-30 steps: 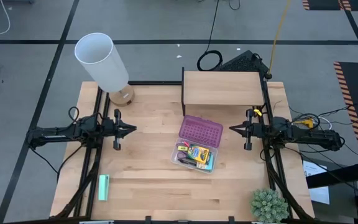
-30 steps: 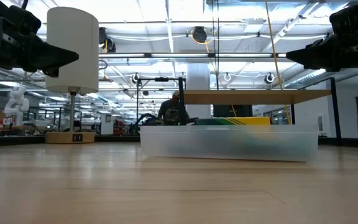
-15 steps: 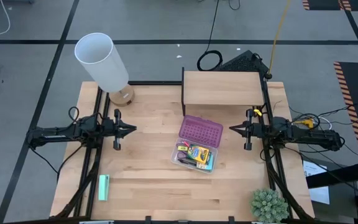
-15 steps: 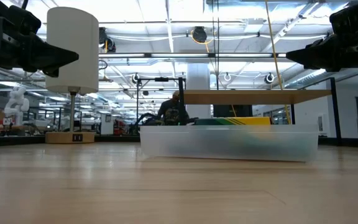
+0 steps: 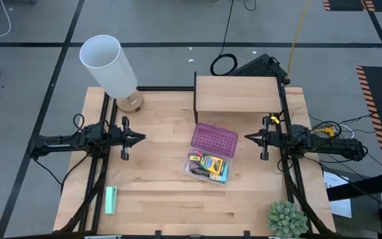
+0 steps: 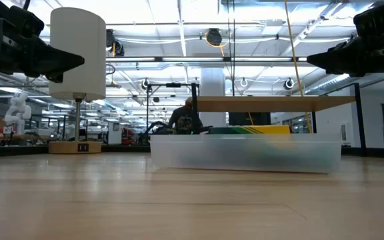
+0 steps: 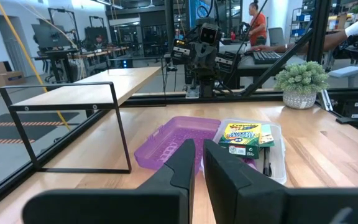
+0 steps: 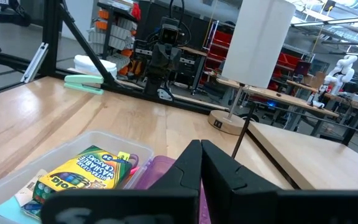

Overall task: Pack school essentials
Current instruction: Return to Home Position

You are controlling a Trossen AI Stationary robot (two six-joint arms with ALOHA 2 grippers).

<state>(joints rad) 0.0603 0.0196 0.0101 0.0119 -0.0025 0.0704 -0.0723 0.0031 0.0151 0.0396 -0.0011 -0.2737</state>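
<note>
Left end effector (image 5: 142,138): hung above the tabletop's left side, pointing toward the middle, fingers drawn narrow with only a thin slit between them, holding nothing; well apart from the case.
Right end effector (image 5: 247,137): hung above the tabletop's right side, pointing toward the middle, fingers nearly together, holding nothing; near the lid's right edge but apart from it.
Tabletop (image 5: 158,199): light wood, seen from above with both arms lying across its sides.
Case (image 5: 207,167): clear plastic, sat a little right of the tabletop's centre, open, between the two end effectors and somewhat nearer the front edge.
Lid (image 5: 214,139): purple, lay flat just behind the case, touching it.
Crayon box (image 5: 212,162): green-yellow, lay inside the case on top of the other pieces.
Stationery (image 5: 196,166): small pieces packed in the case beside and under the crayon box; a red pencil (image 5: 195,157) showed at the case's left end; the rest too small to tell apart.
Block (image 5: 111,200): mint-green, lay on the tabletop near the front left, well apart from the case.
Lamp (image 5: 109,66): white shade on a wooden base, stood at the back left corner.
Shelf (image 5: 236,93): wooden top on a dark frame, stood at the back of the tabletop, just behind the lid.
Plant (image 5: 287,218): small green one at the front right corner.
Person (image 7: 257,23): showed far off in the room in the left wrist view, at a desk.
</note>
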